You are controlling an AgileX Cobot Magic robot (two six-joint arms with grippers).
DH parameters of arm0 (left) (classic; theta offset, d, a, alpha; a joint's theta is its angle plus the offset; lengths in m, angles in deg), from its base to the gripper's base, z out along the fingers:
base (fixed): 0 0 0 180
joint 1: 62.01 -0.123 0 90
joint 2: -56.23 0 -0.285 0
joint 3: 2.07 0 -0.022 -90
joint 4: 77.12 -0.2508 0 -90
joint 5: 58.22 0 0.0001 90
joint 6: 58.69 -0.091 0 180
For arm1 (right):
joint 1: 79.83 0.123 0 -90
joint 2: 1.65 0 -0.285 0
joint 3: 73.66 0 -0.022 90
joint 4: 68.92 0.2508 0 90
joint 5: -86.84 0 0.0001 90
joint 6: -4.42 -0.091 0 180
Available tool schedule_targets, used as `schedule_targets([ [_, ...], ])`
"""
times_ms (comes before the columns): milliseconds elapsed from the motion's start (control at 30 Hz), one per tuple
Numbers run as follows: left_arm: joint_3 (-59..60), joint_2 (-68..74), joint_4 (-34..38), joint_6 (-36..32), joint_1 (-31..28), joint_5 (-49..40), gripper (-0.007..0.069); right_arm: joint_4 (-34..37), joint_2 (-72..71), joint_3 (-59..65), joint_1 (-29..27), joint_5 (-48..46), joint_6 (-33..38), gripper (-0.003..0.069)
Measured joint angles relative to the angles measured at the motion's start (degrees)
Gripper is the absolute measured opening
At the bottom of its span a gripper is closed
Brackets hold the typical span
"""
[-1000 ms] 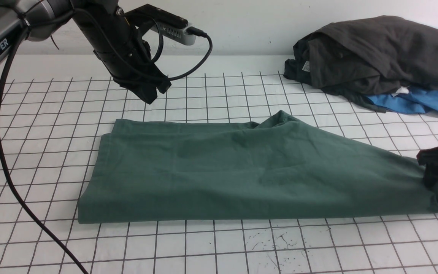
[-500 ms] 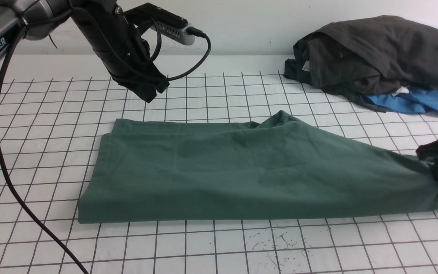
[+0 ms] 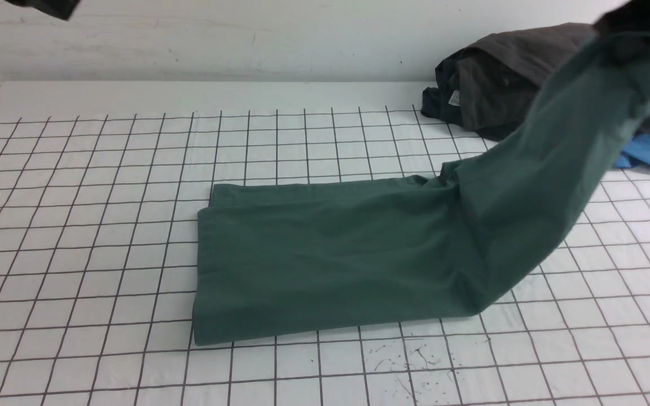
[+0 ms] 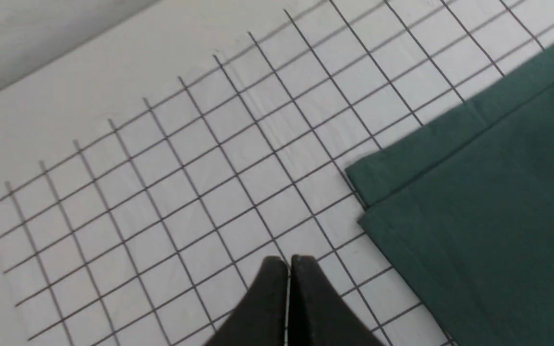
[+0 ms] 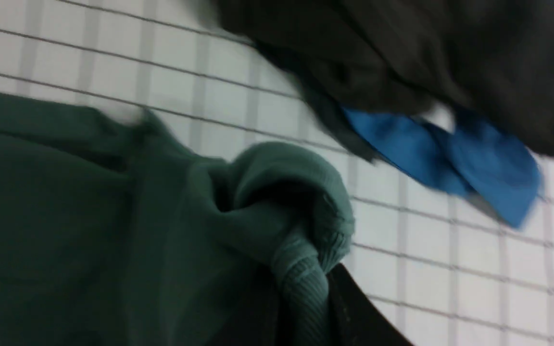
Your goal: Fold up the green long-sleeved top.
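- The green long-sleeved top (image 3: 325, 254) lies mid-table on the gridded white surface (image 3: 77, 225). It is folded into a long band, and its left part sits flat with a straight, squared end.
- In the front view the top's right end slopes up off the surface to the upper right corner. There it hangs from the right gripper (image 3: 635, 22), which shows only as a dark blur at the frame's edge.
- The right wrist view shows what the front view cannot. A ribbed edge of the top (image 5: 301, 283) is bunched and pinched between the right gripper (image 5: 306, 293) jaws, which are clamped on the cloth. This picture is blurred, so the ribbing may be a cuff or a hem; I cannot tell which.
- The dark grey garment (image 3: 488, 84) is heaped at the far right of the table, with the bright blue garment (image 3: 649, 155) poking out beneath it. In the front view the raised green cloth hides part of both. The right wrist view shows them lying just beyond the held edge, apart from it.
- The left gripper (image 3: 48, 5) is a dark sliver in the front view's top left corner, well apart from the top.
- Only the left wrist view gives its state. The left gripper (image 4: 289, 262) has its jaws pressed together with nothing between them. It hangs over bare grid near the top's squared corner (image 4: 368, 192).
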Motion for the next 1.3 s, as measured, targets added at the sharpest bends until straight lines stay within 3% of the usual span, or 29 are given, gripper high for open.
schedule_targets([
  [233, 0.00, -7.93, 1.73, 0.25, -0.64, -0.43, -0.0008, 9.12, 11.43, -5.24, 20.93, 0.43, -0.47, 0.0067],
  [400, 0.00, -10.84, 5.41, 0.36, -0.64, -0.68, -0.0008, 14.21, 22.19, -7.82, 27.49, 7.95, -3.52, 0.0067],
  [567, 3.52, -14.30, 7.63, 0.38, -0.64, -0.68, -0.0008, 20.53, 29.17, -11.05, 29.15, 13.19, -6.17, 0.0067],
  [700, 7.82, -16.46, 7.85, 0.20, -0.64, -0.68, -0.0008, 25.31, 31.22, -12.90, 29.22, 13.40, -4.81, 0.0108],
  [800, 12.49, -18.80, 7.85, 0.00, -0.64, -0.68, -0.0008, 30.82, 31.15, -13.88, 29.04, 12.89, -1.94, 0.0270],
  [833, 12.93, -19.15, 7.85, 0.01, -0.64, -0.68, -0.0008, 31.31, 31.01, -14.14, 28.97, 12.47, -1.84, 0.0282],
  [867, 14.36, -20.48, 7.79, 0.07, -0.64, -0.68, -0.0008, 32.63, 30.50, -15.68, 28.54, 9.99, -1.64, 0.0378],
  [967, 17.47, -24.21, 7.59, 1.39, -0.64, -0.68, -0.0008, 32.23, 28.58, -19.77, 26.87, 2.38, -1.69, 0.0528],
  [1033, 20.61, -27.81, 7.37, 2.19, -0.64, -0.68, -0.0008, 29.88, 26.10, -21.87, 25.61, 1.04, -2.72, 0.0575],
  [1167, 28.54, -35.83, 7.21, 3.67, -0.64, -0.62, -0.0008, 22.66, 20.11, -22.44, 24.70, 0.27, -4.79, 0.0568],
  [1233, 37.66, -43.28, 7.14, 4.28, -0.64, -0.05, -0.0008, 17.61, 13.37, -20.31, 24.76, -0.03, -4.78, 0.0480],
  [1267, 38.38, -43.87, 7.08, 4.35, -0.64, 0.01, -0.0008, 17.34, 12.80, -19.95, 24.76, -0.03, -4.78, 0.0480],
  [1300, 44.08, -49.39, 6.45, 4.59, -0.64, 1.45, -0.0008, 15.57, 7.97, -16.16, 24.82, -0.03, -4.00, 0.0393],
])
